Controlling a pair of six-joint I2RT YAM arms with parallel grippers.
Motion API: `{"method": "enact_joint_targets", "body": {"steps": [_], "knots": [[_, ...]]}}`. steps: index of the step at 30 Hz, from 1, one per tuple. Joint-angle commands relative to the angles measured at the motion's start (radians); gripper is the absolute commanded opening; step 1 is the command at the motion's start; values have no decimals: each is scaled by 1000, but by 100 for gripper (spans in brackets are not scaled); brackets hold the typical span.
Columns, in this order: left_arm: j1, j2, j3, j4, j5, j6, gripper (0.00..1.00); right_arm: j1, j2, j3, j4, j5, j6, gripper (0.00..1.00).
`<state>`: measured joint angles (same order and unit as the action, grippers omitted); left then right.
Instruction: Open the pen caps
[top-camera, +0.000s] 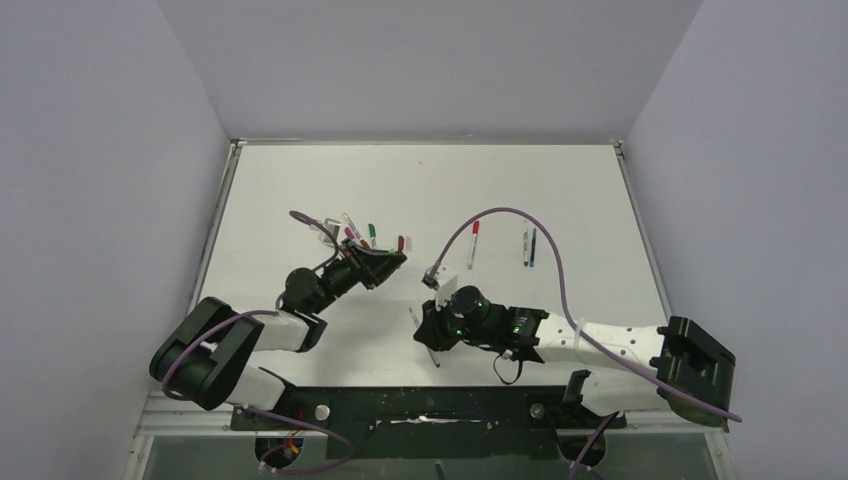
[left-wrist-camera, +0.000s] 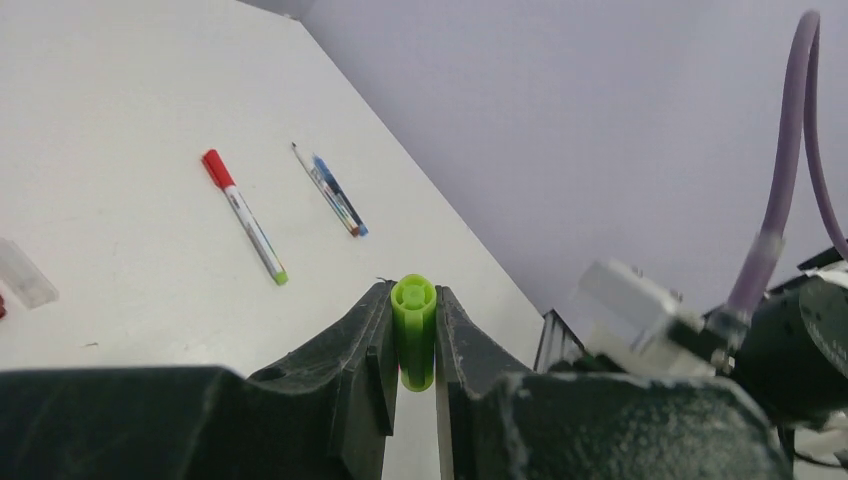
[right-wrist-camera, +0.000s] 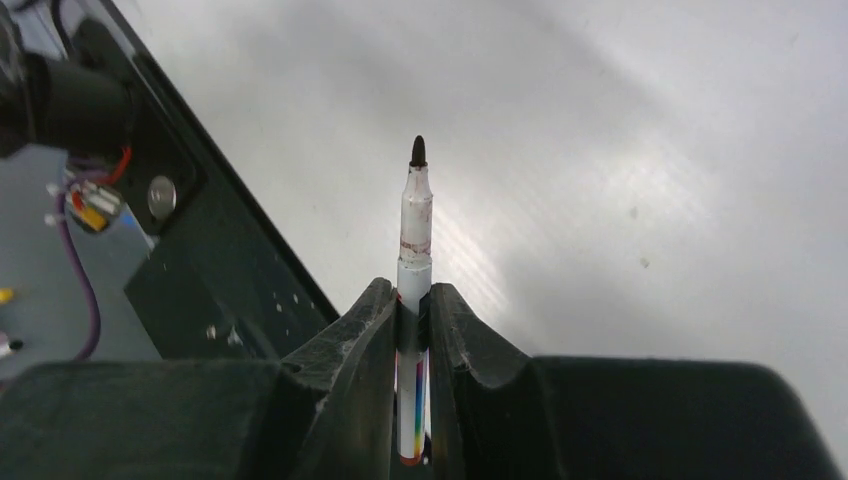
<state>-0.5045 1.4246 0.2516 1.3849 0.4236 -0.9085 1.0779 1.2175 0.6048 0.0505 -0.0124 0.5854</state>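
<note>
Seen from above, the left gripper (top-camera: 398, 258) was a dark mass. The lime cap (left-wrist-camera: 413, 330) it pinched could not be made out there, and the coloured bits (top-camera: 362, 234) bunched beside it, toward the worktop's left edge, were too small to sort. From the left wrist, the cap's lower end was visible between the fingers (left-wrist-camera: 350, 350), a clear plastic piece (left-wrist-camera: 22, 272) was cut by the picture's left edge, and a white block (left-wrist-camera: 630, 300) near the lens was blurred. From the right wrist, the jaws of the right gripper (right-wrist-camera: 414, 305) gripped the middle of the pen (right-wrist-camera: 415, 230), and wires (right-wrist-camera: 85, 205) past the near edge were out of focus.
</note>
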Motion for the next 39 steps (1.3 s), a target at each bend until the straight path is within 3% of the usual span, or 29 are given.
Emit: {"method": "enact_joint_targets", "body": {"steps": [1, 5, 12, 18, 24, 31, 39], "knots": [[18, -30, 7, 75, -84, 20, 7, 58, -23, 9, -92, -5, 29, 0], [21, -34, 6, 69, -89, 21, 7, 76, -25, 37, -119, 35, 35, 0], [20, -42, 13, 36, -93, 34, 7, 43, 3, 262, -398, 289, -3, 0], [20, -29, 20, 30, -92, 41, 8, -179, 67, 461, -613, 485, -47, 0], [20, -30, 22, 23, -91, 48, 8, -401, 197, 604, -642, 566, -139, 0], [18, -47, 23, 7, -91, 54, 8, -629, 337, 655, -566, 445, -209, 0], [14, -48, 30, -5, -91, 59, 8, -802, 442, 639, -487, 283, -257, 0]]}}
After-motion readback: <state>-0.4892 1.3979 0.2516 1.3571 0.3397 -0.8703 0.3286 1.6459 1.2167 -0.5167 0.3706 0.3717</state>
